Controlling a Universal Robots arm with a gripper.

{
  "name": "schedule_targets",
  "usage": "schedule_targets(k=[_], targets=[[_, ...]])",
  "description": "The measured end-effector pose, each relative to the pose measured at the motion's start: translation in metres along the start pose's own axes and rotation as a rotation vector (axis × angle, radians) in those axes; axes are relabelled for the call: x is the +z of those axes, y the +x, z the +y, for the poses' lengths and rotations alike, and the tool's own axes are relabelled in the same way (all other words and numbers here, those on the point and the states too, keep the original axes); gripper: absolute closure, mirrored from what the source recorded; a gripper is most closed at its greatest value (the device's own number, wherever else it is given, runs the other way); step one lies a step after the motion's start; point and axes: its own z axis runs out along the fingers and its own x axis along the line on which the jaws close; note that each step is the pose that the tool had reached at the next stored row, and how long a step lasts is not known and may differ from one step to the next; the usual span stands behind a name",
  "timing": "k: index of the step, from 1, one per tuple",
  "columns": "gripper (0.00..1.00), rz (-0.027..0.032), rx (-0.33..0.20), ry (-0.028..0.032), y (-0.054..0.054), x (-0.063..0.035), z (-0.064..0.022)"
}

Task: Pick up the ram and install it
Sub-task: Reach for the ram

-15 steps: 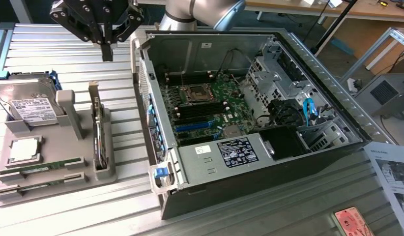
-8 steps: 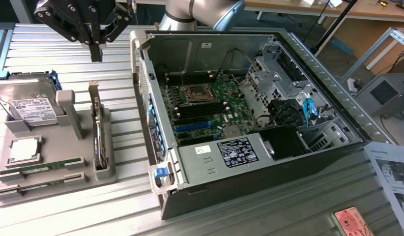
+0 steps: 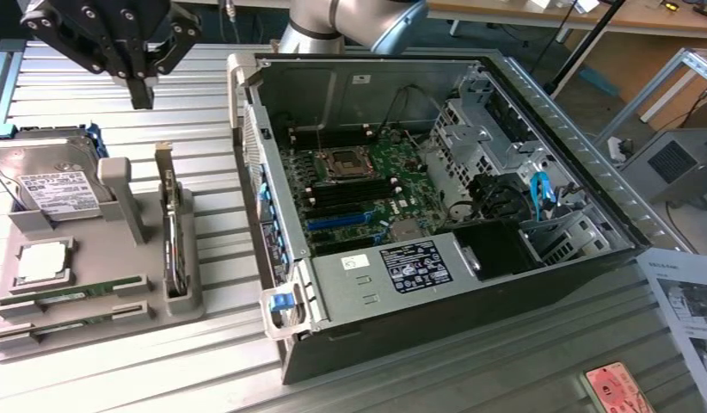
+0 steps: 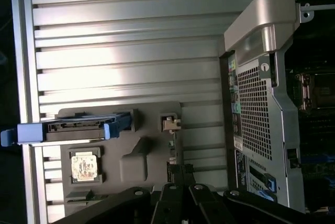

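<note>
Over the table at the exterior view's left, the jaws hang pressed together and empty, well apart from the ram lying in the tray.

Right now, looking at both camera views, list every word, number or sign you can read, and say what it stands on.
No text is legible.
White label on the silver hard drive: too small to read.
Black label on the grey metal power supply box: blurred.
White printed paper sheet: too small.
Red card: blurred.
</note>
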Motion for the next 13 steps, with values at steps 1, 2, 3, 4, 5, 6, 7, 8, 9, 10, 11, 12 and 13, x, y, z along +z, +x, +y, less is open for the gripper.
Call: schedule_targets(k=[1,2,3,4,5,6,7,8,9,10,11,12,13], targets=[[0.89,0.0000,0.000,-0.0001,0.003,0.0000,-0.0002],[0.89,0.0000,0.000,0.0000,0.005,-0.0001,-0.0004],[0.89,-0.0001,0.000,-0.0001,0.008,-0.0001,-0.0006],[0.89,0.0000,0.000,0.0000,0.011,-0.0003,-0.0008],[0.89,0.0000,0.000,0.0000,0.013,-0.0003,-0.0010],[0.89,0.0000,0.000,0.0000,0.016,-0.0004,-0.0012],[0.89,0.0000,0.000,-0.0001,0.018,-0.0004,-0.0014],[0.89,-0.0001,0.000,0.0000,0.020,-0.0005,-0.0016],[0.89,-0.0001,0.000,-0.0001,0.023,-0.0005,-0.0017],[0.89,-0.0001,0.000,-0.0001,0.027,-0.0006,-0.0020],[0.89,-0.0001,0.000,-0.0001,0.030,-0.0007,-0.0023],[0.89,0.0000,0.000,0.0000,0.033,-0.0008,-0.0024],[0.89,0.0000,0.000,0.0000,0.037,-0.0008,-0.0028]])
